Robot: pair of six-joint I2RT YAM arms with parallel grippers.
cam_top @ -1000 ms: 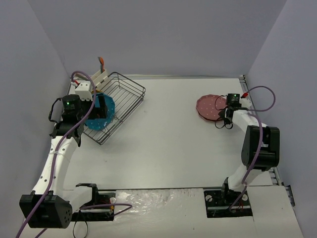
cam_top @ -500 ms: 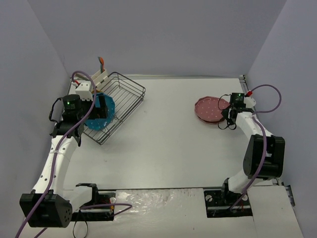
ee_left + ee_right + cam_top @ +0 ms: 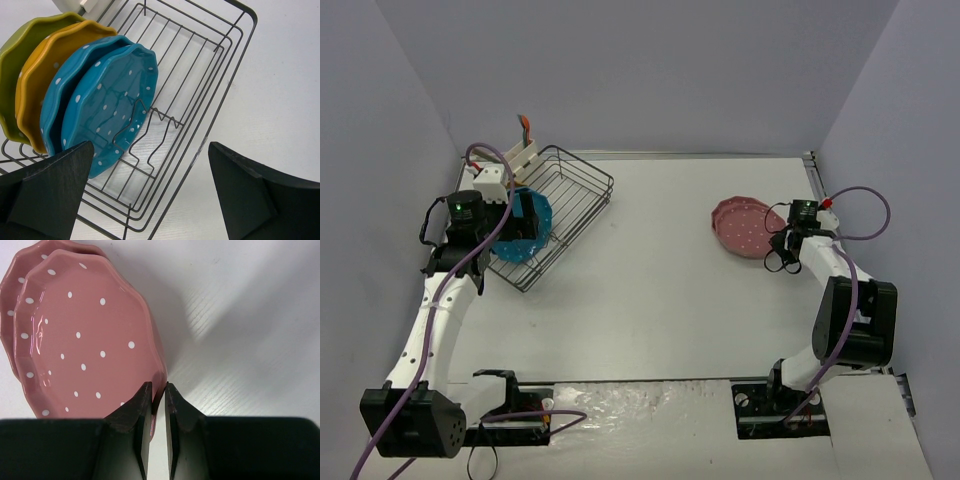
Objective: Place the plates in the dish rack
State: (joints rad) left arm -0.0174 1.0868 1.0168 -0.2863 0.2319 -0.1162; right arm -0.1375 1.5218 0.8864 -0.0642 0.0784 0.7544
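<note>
Two pink dotted plates lie stacked at the right of the table; the top one point(image 3: 748, 225) is tilted, its near edge raised off the lower one point(image 3: 12, 275). My right gripper point(image 3: 780, 232) is shut on the rim of the top pink plate point(image 3: 85, 335), one finger on each side of the rim point(image 3: 158, 386). The dark wire dish rack point(image 3: 582, 190) stands at the back left. It holds a green plate point(image 3: 12, 60), a yellow-orange plate point(image 3: 37, 75) and two teal plates point(image 3: 115, 100) on edge. My left gripper point(image 3: 150, 195) is open and empty, above the rack's edge point(image 3: 520, 225).
A white utensil caddy point(image 3: 525, 152) with an orange item sits at the rack's far corner. The rack's right half point(image 3: 200, 55) has bare wire slots. Grey walls close in left, back and right. Purple cables loop off both arms.
</note>
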